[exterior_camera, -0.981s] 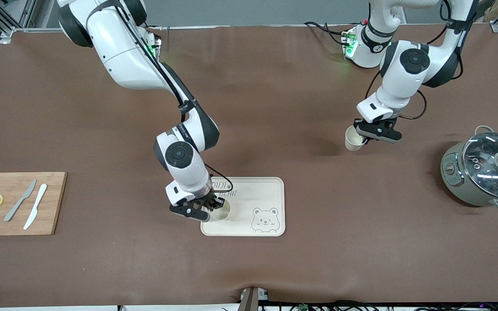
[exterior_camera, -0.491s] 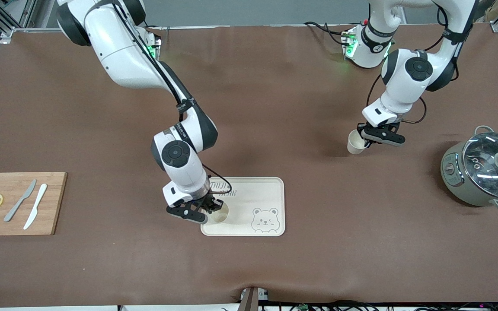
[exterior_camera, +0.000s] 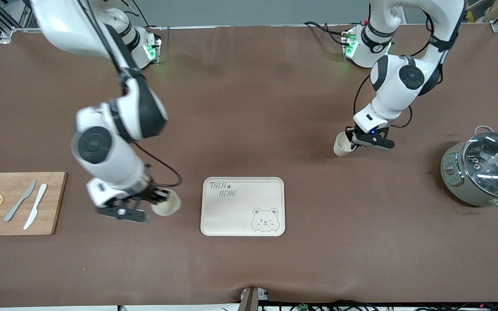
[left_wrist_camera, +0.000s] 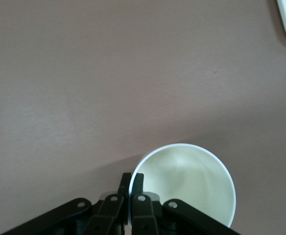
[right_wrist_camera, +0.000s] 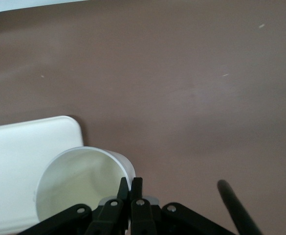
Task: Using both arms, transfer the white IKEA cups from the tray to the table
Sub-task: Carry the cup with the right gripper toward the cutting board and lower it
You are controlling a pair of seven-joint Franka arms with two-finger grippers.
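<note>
Both white IKEA cups are off the tray. Each is pinched at its wall just below the rim, with 1 finger inside and 1 outside. The right gripper is clamped on 1 cup over the bench, low in the frame between the tray and the cutting board. The left gripper is clamped on the other cup above mid-frame, well apart from the pot. The cups are judged light, stiff, smooth and perhaps breakable. Both are seen tilted, so swinging in a rim pinch is likely. Open bench is available under each, and the tray's edge is the nearest obstacle.
</note>
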